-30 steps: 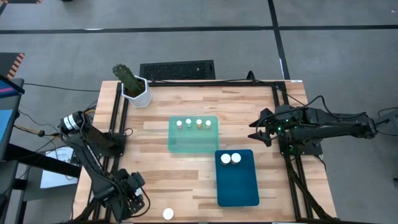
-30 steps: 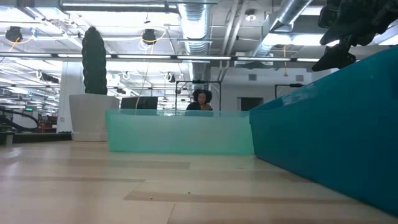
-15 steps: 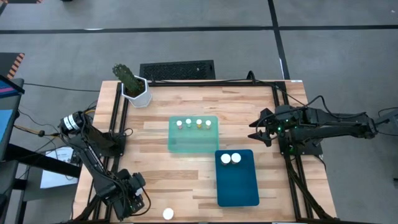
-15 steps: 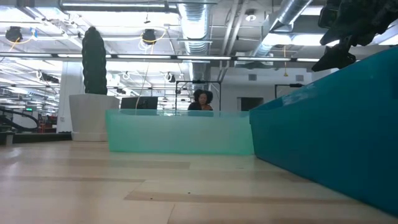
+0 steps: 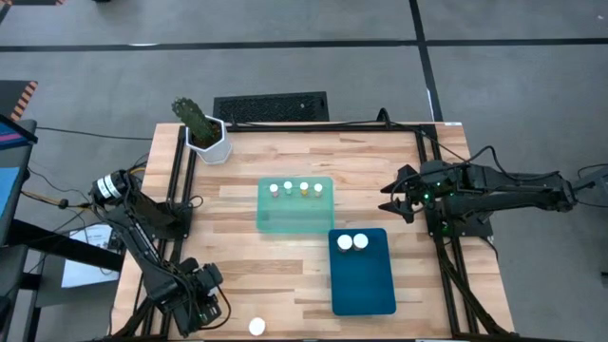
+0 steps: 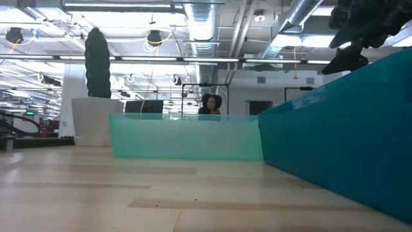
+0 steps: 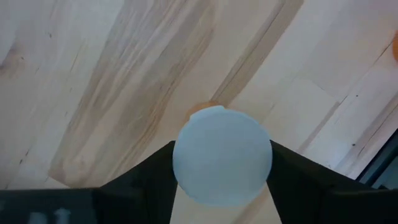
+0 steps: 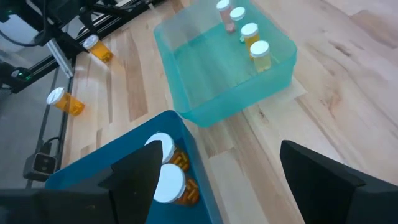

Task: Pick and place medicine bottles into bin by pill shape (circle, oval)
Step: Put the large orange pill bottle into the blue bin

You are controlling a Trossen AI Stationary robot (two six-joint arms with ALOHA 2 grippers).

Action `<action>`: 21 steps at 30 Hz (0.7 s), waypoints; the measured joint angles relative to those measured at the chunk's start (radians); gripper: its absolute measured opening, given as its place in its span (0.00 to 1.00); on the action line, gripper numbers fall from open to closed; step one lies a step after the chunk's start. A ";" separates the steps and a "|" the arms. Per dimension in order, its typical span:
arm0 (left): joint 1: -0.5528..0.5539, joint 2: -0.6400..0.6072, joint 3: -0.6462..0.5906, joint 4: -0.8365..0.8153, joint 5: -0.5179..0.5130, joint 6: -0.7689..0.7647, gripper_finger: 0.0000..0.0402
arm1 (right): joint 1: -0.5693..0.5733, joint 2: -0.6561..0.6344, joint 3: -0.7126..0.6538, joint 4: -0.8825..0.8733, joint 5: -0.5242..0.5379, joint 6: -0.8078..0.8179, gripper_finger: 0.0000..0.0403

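Six bottles are already binned: four narrow ones (image 5: pixel 295 188) stand in a row in the pale green bin (image 5: pixel 295 220), and two wider ones (image 5: pixel 352 242) sit together in the blue bin (image 5: pixel 364 285). Two bottles are left. One (image 7: pixel 222 163) stands between the left gripper's (image 7: pixel 222 186) fingers near the table's (image 5: pixel 247 256) front edge; whether they clamp it cannot be told. Another (image 8: pixel 65 102) stands on the table beside the frame. The right gripper (image 5: pixel 394 202) hovers open, right of the bins.

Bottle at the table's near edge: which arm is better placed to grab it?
The left. Its gripper sits beside the white-capped bottle, whose cap fills the space between its fingers in the left wrist view. The right gripper hangs at the table's right edge, beyond both trays.
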 joint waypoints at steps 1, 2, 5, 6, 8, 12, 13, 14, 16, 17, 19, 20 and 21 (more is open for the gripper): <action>0.003 0.000 0.000 0.000 0.000 0.000 0.50 | 0.000 0.000 0.000 0.000 0.003 0.000 0.83; 0.005 0.000 0.000 0.000 0.000 0.000 0.50 | 0.000 0.000 0.000 0.000 0.003 0.000 0.83; 0.018 0.000 0.000 0.003 0.000 -0.002 0.52 | 0.000 0.000 0.000 0.000 0.004 0.000 0.83; 0.024 0.000 0.000 0.005 0.000 -0.005 0.52 | 0.000 0.000 0.000 0.000 0.004 0.000 0.83; 0.042 0.000 0.003 0.011 0.004 -0.006 0.53 | 0.000 0.000 0.000 0.000 0.004 0.000 0.83; 0.094 0.000 0.051 0.007 0.011 0.046 0.51 | 0.000 0.000 0.000 0.000 0.004 0.000 0.83; 0.111 0.000 0.066 0.001 0.011 0.067 0.51 | 0.000 0.000 0.000 0.000 0.005 0.000 0.83; 0.131 0.000 0.082 -0.002 0.010 0.092 0.51 | 0.000 0.000 0.000 0.000 0.005 0.000 0.83; 0.171 0.000 0.117 -0.001 0.010 0.148 0.51 | 0.000 0.000 0.000 0.000 0.005 0.000 0.83; 0.194 -0.001 0.133 -0.002 0.009 0.177 0.52 | 0.000 0.000 0.000 0.000 0.005 0.000 0.83; 0.246 -0.001 0.169 -0.006 0.009 0.240 0.52 | 0.000 0.000 0.000 0.000 0.005 0.000 0.83; 0.275 -0.001 0.190 -0.008 0.008 0.274 0.52 | 0.000 0.000 0.000 0.000 0.005 0.000 0.83; 0.305 -0.001 0.210 -0.008 0.003 0.310 0.52 | 0.000 0.000 0.000 0.000 0.005 0.000 0.83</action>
